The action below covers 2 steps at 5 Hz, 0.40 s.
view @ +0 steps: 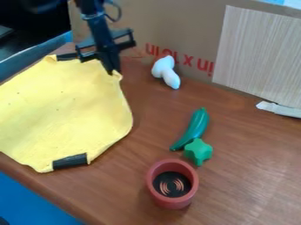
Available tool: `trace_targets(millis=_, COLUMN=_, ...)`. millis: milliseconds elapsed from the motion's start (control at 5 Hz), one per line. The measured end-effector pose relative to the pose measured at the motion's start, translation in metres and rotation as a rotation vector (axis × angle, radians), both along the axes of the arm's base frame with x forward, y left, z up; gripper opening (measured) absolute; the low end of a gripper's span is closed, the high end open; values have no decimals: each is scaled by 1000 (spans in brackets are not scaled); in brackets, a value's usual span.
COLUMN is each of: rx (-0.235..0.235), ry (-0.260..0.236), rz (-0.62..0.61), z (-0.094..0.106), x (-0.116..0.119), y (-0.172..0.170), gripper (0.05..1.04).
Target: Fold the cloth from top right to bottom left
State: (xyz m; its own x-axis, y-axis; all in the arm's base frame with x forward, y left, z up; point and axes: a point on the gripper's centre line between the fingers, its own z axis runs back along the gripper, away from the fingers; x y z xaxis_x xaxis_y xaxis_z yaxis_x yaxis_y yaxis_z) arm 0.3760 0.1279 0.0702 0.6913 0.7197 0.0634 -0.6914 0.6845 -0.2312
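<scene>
1. Where the black robot arm [88, 11] descends from the top edge, left of centre, its gripper [113, 71] points downward at the yellow cloth's [64, 105] upper right corner. Whether the gripper is apart, together or clamped on the cloth cannot be told.
2. Cloth position: left side of the frame, spread over the brown wood-grain table [241, 162] and cut off by the left frame edge.
3. Cloth orientation: the visible part is somewhat taller than wide. Its true long axis cannot be determined because of the cut-off.
4. Cloth outline: the top edge slopes down to the right; the upper right corner, slightly puckered, points up and right. The right edge bows outward, then slants to a bottom corner pointing down, at lower left.
5. Black strip [69, 161]: on the cloth's lower edge, its length running nearly level, right end slightly raised.
6. White two-lobed object [166, 71]: upper centre, right of the gripper.
7. Elongated dark green toy vegetable [192, 128]: right of centre, tilted from upper right to lower left, its lower part beside a lobed green toy [198, 151].
8. Red cup [157, 195]: upright, lower centre.
9. Cardboard sheet [170, 26]: across the top, behind a pale wood-grain panel [258, 52] at upper right.
</scene>
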Motion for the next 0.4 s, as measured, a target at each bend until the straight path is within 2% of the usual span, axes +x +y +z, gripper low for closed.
trace_targets(millis=200, rx=-15, ry=-46, rz=-3, z=9, x=-30, y=23, gripper=66)
trace_targets(millis=400, rx=-33, ry=-70, rz=5, z=18, x=-48, y=40, gripper=66)
